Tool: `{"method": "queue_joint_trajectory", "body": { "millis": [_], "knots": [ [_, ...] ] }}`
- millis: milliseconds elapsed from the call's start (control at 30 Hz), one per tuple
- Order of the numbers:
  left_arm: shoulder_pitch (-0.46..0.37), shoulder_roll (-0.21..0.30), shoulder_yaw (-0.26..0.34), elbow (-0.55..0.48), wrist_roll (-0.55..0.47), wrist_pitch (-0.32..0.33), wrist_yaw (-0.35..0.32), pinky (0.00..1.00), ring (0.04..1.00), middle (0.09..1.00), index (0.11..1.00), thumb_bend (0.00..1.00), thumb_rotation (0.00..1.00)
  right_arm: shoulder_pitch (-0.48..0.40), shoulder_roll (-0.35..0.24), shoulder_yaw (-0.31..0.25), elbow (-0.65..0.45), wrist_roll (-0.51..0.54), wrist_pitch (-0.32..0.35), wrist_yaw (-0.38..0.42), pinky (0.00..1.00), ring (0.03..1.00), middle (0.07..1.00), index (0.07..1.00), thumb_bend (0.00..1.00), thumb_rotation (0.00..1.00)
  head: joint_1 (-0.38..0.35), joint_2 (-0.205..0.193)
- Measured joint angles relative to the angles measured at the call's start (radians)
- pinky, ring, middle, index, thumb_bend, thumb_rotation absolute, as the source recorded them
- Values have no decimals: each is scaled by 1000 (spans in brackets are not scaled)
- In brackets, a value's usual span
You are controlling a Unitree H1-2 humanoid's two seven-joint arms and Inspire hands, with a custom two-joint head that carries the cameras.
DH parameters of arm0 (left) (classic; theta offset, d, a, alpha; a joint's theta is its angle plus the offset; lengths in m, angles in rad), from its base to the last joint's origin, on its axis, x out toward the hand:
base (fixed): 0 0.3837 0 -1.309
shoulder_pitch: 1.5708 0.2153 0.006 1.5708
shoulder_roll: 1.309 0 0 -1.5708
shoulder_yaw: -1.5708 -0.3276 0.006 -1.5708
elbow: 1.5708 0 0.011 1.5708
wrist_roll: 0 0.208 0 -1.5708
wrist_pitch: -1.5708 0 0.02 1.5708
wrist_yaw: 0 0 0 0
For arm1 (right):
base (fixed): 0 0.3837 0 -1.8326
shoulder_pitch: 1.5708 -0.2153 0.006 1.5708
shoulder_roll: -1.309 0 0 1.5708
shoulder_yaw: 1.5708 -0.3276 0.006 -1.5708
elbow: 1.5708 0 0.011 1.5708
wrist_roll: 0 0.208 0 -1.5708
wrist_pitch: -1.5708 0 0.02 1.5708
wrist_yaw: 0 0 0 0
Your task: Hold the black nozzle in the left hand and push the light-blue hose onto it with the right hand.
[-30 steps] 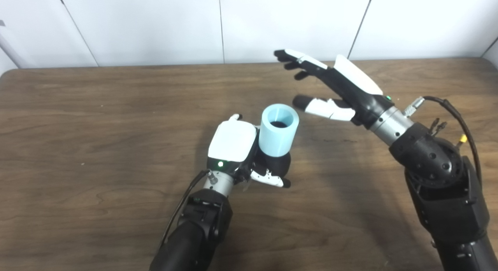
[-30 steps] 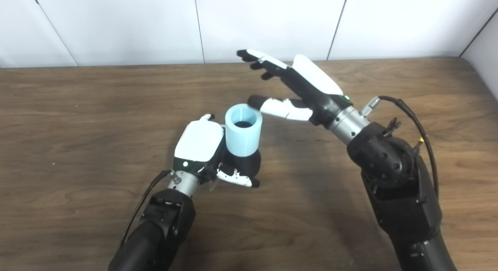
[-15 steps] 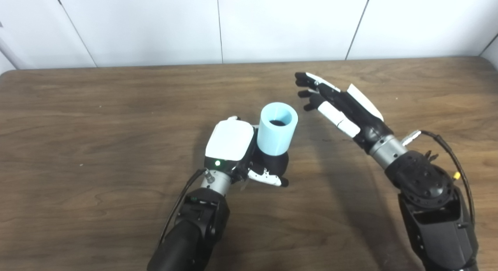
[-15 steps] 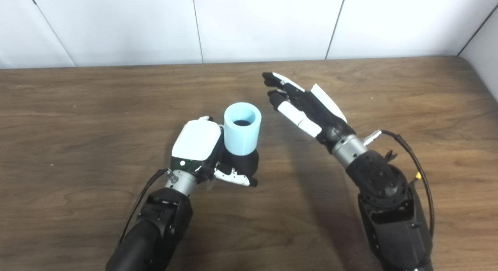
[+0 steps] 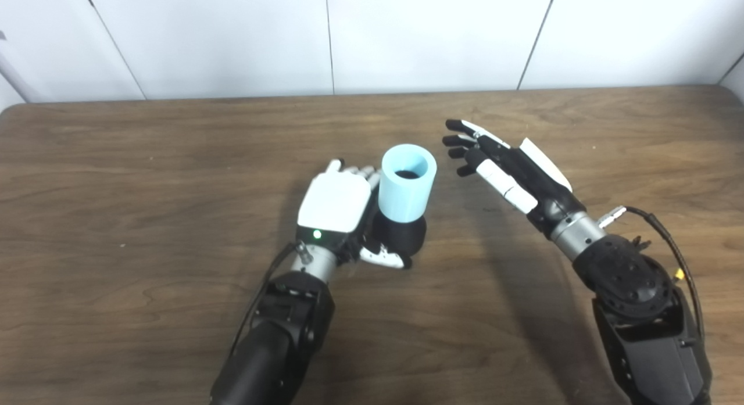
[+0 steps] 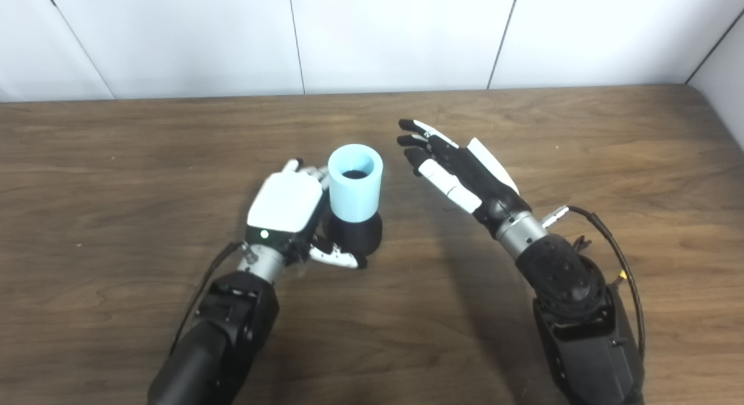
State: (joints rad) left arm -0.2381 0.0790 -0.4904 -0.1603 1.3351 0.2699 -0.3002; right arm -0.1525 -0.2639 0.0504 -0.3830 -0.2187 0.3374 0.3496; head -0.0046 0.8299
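Assembly: light-blue hose [image 5: 407, 181] sits upright over the black nozzle [image 5: 400, 237], open end up, near the middle of the bench [image 5: 116, 190]; the nozzle's base appears to rest on the bench.
Left hand [image 5: 340, 210]: lies against the assembly's left side. Its fingers [image 5: 351, 171] are extended and close together, and the thumb lies low at the nozzle's front. It is loose, not clamped.
Right hand [image 6: 465, 175]: empty, fingers spread, just to the right of the hose and not touching it, toward the right edge.
Progress, judged: hose already seated on nozzle; depth of seating cannot be told, as the joint is hidden inside the hose.
Risk 1: tall assembly on a narrow base could tip toward the right edge if the left hand brushes it.
Risk 2: a partial fit may let the hose lift off or lean.
Risk 3: a sideways sweep by the right hand could knock it over.
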Motion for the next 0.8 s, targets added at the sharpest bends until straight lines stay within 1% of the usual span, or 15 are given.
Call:
{"method": "queue_joint_trajectory", "body": {
  "millis": [67,167,267,367,433,500,567,600,667,700,767,800],
  "knots": [
    [-1,2,11,-10,3,5,-36,1000,960,981,990,1000,370,0,0,2,1,-1,0,0,750,840,861,920,524,1000,0,0],
    [-1,3,29,-23,5,11,-70,1000,969,998,999,1000,385,-2,0,4,1,-2,0,0,765,840,859,920,523,1000,0,2],
    [-1,6,49,-28,6,13,-86,1000,980,1000,1000,1000,398,-5,0,9,1,-7,0,-1,788,837,854,917,532,1000,0,2],
    [-2,12,72,-31,2,15,-104,1000,984,1000,1000,1000,407,-5,0,13,1,-8,1,-1,778,841,854,916,533,1000,0,2],
    [-2,20,95,-36,-9,15,-108,1000,981,1000,1000,1000,420,-5,1,13,1,-8,1,-7,745,837,853,914,521,1000,3,0],
    [-3,32,129,-57,-44,15,-112,1000,974,994,1000,1000,422,-5,1,12,1,-8,1,-17,737,835,853,913,521,1000,6,0],
    [-3,44,174,-75,-100,11,-102,1000,956,975,1000,1000,430,-5,2,13,1,-7,1,-28,730,836,858,914,522,1000,12,0],
    [-3,50,199,-79,-135,6,-90,975,938,959,994,1000,429,-5,4,12,1,-6,1,-34,732,839,862,913,525,1000,14,-2],
    [-1,60,240,-81,-211,-12,-43,927,910,933,975,1000,431,-4,9,11,3,-1,1,-44,744,845,867,909,535,1000,14,-2],
    [3,64,260,-81,-252,-21,-19,898,898,921,963,1000,450,-4,14,9,6,5,1,-50,746,848,869,906,540,1000,15,-3],
    [19,66,315,-83,-350,-49,29,834,879,894,933,1000,469,0,37,-2,11,17,1,-69,737,849,875,901,544,1000,15,-6],
    [28,65,337,-83,-405,-63,56,787,869,880,915,994,467,2,48,-6,14,24,1,-80,737,855,881,901,549,1000,14,-9]
  ]
}}
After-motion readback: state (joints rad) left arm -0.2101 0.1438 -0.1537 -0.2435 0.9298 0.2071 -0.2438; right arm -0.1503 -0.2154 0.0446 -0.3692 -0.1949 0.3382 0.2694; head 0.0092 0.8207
